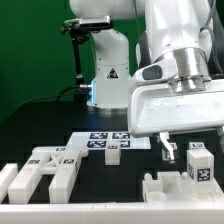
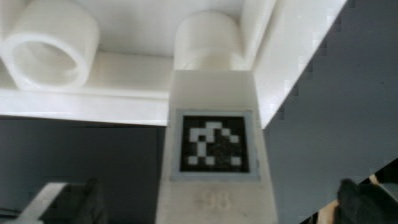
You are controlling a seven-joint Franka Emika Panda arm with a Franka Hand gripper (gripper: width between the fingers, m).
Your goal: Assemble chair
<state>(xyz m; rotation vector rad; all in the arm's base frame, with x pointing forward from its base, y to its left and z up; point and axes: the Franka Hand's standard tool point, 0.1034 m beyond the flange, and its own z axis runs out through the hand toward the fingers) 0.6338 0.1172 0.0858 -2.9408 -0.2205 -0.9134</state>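
Observation:
The chair is in loose white pieces with black-and-white tags. In the wrist view a long white bar point(image 2: 217, 150) with one tag runs between my gripper's point(image 2: 217, 206) dark fingertips point(image 2: 64, 200), with a gap on each side. The gripper is open and holds nothing. The bar joins a white slab point(image 2: 125, 85) that carries two round pegs point(image 2: 50, 55). In the exterior view the gripper point(image 1: 167, 150) hangs low over a white piece point(image 1: 165, 186) at the front right. A tagged block point(image 1: 198, 165) stands just beside it.
Several tagged chair pieces point(image 1: 48, 172) lie at the exterior view's front left. A small block point(image 1: 113, 152) stands by the marker board point(image 1: 104, 139) in the middle. The robot base point(image 1: 108, 70) rises behind, before a green backdrop. A low white rail point(image 1: 70, 212) borders the front edge.

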